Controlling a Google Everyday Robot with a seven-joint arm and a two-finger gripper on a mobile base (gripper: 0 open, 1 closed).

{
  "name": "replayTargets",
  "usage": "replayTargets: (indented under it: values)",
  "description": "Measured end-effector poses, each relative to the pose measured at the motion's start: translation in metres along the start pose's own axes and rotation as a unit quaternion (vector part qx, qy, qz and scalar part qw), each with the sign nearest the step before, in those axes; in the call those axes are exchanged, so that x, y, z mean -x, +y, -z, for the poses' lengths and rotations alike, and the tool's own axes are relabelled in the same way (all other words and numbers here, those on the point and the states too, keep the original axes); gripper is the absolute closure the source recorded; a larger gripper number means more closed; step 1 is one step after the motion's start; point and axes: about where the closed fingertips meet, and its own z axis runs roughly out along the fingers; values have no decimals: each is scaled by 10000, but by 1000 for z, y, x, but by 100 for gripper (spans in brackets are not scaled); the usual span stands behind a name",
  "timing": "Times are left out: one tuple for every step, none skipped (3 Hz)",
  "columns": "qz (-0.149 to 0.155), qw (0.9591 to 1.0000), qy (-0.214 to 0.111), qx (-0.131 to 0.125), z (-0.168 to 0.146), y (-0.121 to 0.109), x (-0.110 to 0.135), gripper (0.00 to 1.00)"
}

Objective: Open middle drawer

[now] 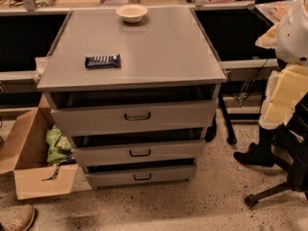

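A grey metal cabinet with three drawers stands in the centre of the camera view. The middle drawer has a wide flat front of medium height and a small dark loop handle at its centre. A dark gap shows above its front. The taller top drawer is above it and the shortest drawer is below it. My gripper, pale yellow on a white arm, hangs at the right edge, well to the right of the cabinet and apart from every handle.
A white bowl and a dark snack bar lie on the cabinet top. An open cardboard box with a green bag sits on the floor at the left. A chair base stands at the right. A shoe shows at the bottom left.
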Motion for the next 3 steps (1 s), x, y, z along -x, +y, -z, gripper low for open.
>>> replayTargets:
  values:
    - [6, 10000, -5, 17, -6, 1, 0, 0]
    - [220, 9994, 110, 238, -57, 20, -1, 0]
    - [446, 9965, 152, 683, -134, 64, 1, 0]
